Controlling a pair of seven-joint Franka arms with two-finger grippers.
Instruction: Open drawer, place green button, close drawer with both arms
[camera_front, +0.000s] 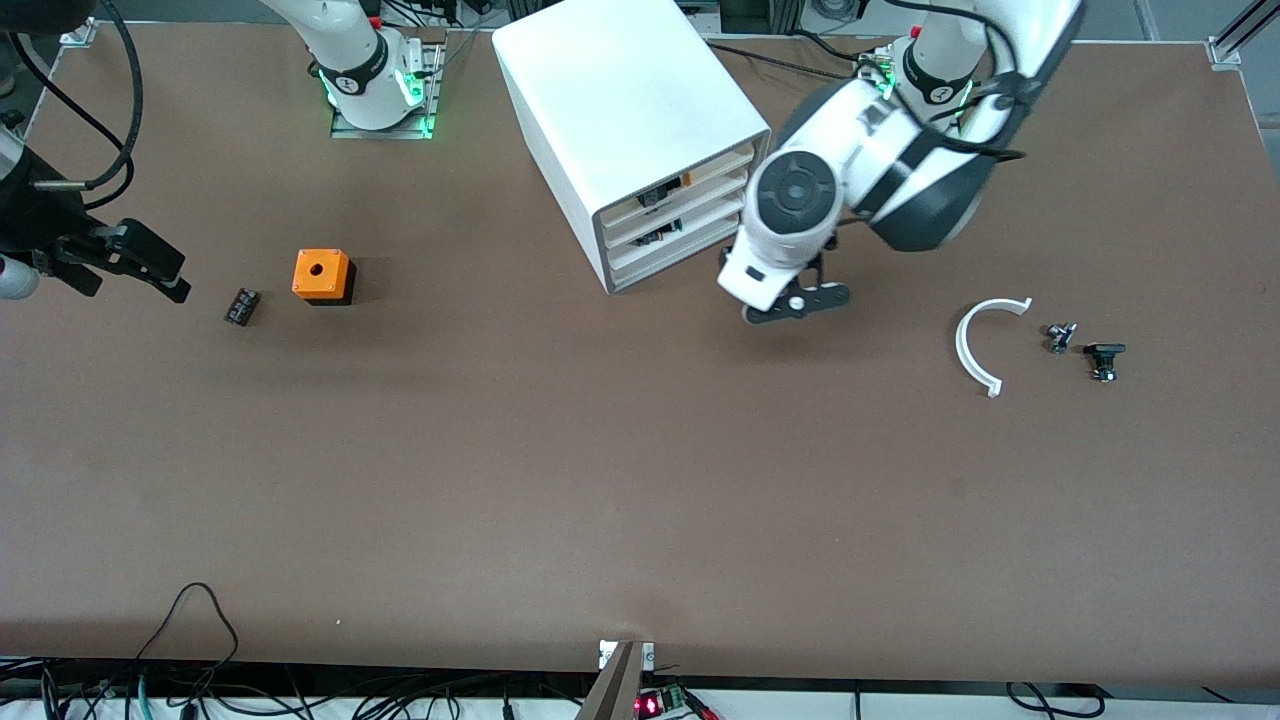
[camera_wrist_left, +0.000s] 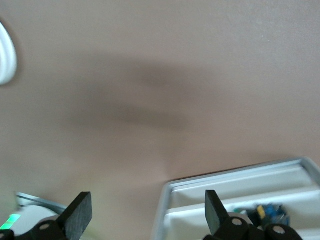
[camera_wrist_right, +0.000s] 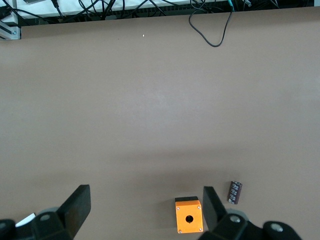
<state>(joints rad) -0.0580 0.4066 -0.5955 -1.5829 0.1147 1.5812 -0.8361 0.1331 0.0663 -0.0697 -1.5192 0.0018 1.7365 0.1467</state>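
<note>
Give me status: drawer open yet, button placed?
Nothing looks done: the drawer sits flush in the cabinet. In hand: the left gripper, open and empty, is at the cabinet's front. The right gripper waits open. Left: open, place the button, close.

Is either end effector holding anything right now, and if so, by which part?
Nothing is held. The left end effector is open over the table in front of the cabinet; the right end effector is open and empty, up near the orange box.
</note>
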